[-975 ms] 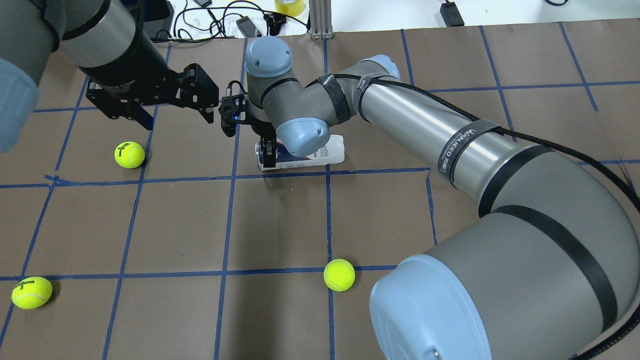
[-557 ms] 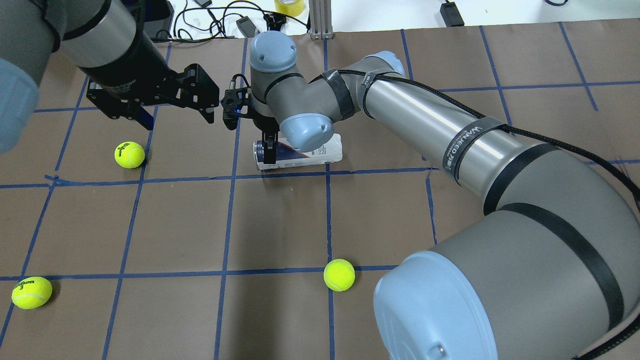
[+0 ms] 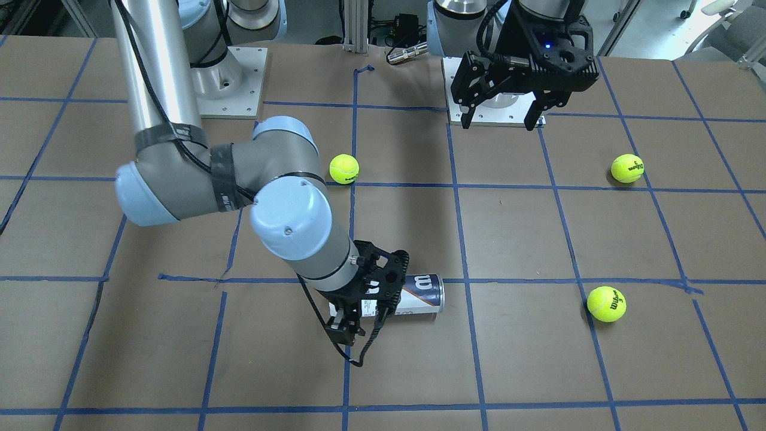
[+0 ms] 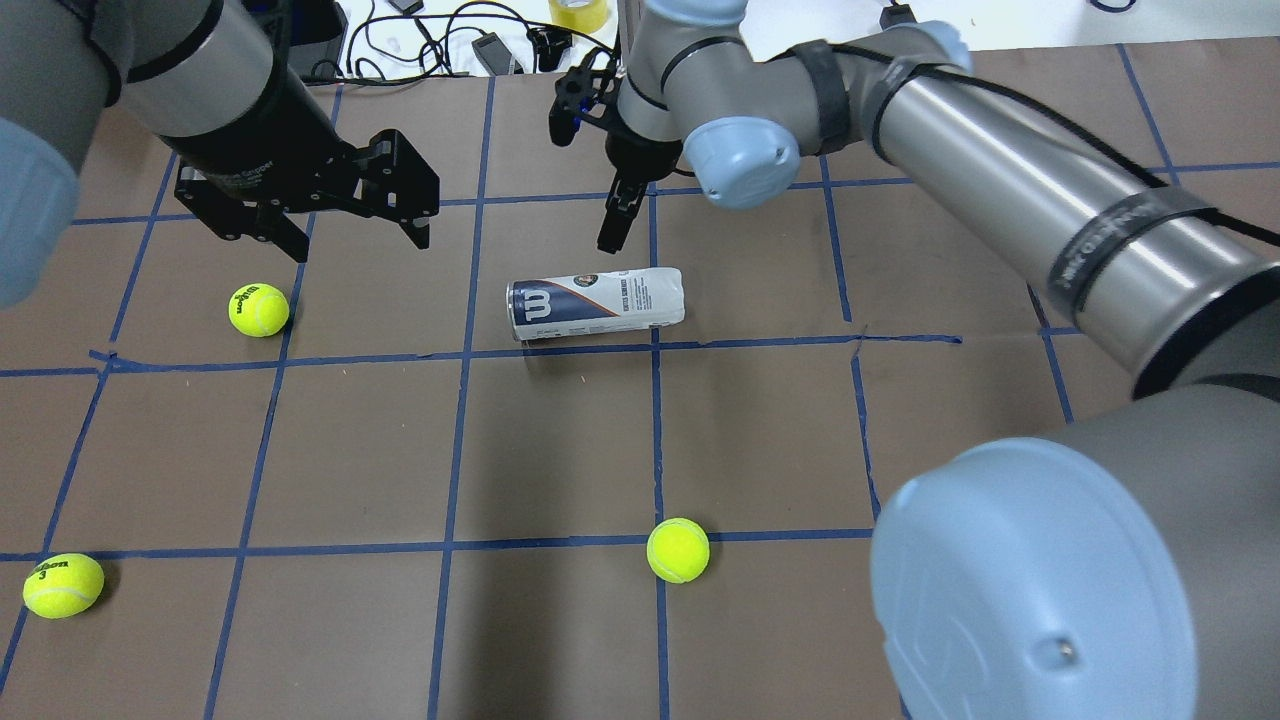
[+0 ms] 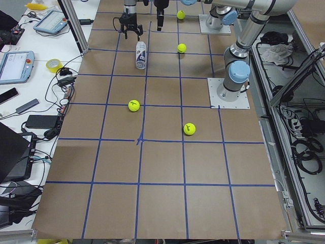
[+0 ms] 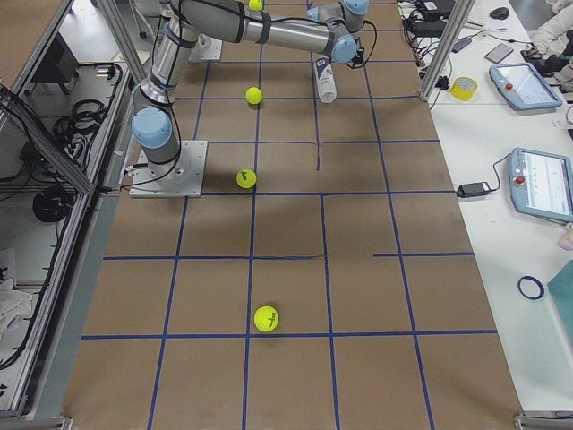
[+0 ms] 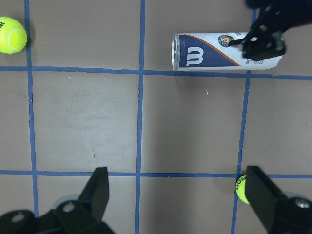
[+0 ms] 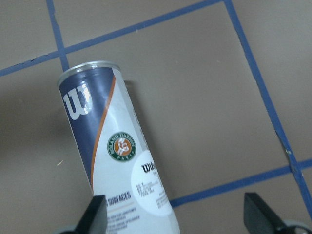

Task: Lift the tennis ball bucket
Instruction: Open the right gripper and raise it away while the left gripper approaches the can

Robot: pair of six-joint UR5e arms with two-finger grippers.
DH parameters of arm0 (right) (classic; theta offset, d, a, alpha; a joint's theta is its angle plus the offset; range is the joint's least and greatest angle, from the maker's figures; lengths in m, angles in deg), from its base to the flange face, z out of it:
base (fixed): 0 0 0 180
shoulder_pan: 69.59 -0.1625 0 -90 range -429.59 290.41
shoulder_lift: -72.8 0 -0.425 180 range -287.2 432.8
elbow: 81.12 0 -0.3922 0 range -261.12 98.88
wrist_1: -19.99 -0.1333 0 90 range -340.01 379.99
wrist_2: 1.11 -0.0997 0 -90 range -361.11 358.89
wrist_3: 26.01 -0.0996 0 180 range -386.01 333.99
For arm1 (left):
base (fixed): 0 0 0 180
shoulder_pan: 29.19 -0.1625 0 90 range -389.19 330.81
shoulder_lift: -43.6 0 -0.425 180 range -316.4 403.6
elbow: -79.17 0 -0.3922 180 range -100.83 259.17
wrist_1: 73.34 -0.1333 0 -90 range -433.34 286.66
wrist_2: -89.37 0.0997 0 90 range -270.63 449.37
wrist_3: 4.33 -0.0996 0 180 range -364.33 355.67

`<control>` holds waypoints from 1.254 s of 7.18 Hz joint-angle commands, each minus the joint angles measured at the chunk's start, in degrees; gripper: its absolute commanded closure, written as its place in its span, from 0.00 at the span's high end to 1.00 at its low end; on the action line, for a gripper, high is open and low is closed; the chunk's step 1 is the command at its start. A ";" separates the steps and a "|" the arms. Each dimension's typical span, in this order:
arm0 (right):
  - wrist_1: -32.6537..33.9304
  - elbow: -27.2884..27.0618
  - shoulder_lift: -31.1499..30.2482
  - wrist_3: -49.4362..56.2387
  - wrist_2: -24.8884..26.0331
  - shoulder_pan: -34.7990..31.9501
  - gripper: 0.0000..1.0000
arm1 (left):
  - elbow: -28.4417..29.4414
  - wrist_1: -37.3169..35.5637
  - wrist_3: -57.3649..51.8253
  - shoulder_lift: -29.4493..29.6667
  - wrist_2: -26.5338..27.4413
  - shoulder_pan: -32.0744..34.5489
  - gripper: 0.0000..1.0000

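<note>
The tennis ball bucket [image 4: 597, 305] lies on its side on the brown table, metal rim and white "W" toward the left arm's side. It also shows in the front view [image 3: 419, 293], the left wrist view [image 7: 219, 51] and the right wrist view [image 8: 114, 151]. My right gripper [image 4: 612, 225] hangs open and empty above the tube's white end; its fingers [image 8: 92, 214] stand wide apart, not touching it. My left gripper [image 4: 355, 240] is open and empty, hovering well left of the tube.
Four yellow-green tennis balls lie loose: one below the left gripper [image 4: 259, 309], one at the near left [image 4: 63, 585], one near the middle front [image 4: 678, 549], one farther right. Cables and a tape roll [image 4: 580, 12] lie beyond the table's far edge.
My right gripper was down at the tube; it has risen and moved toward the far edge without it. The tube stays on the table. The left gripper has not moved.
</note>
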 commanded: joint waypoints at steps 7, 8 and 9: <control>-28.71 -0.53 -25.41 -34.94 8.40 13.22 1.00 | -2.22 -11.39 -12.00 27.85 -17.27 -6.87 1.00; -31.86 -0.53 -27.96 -36.68 9.11 13.22 1.00 | -2.23 -11.91 -13.06 30.59 -20.92 -6.79 1.00; -32.06 -1.05 -29.63 -37.05 9.38 13.31 1.00 | -2.31 -11.92 -14.46 32.35 -23.66 -6.96 1.00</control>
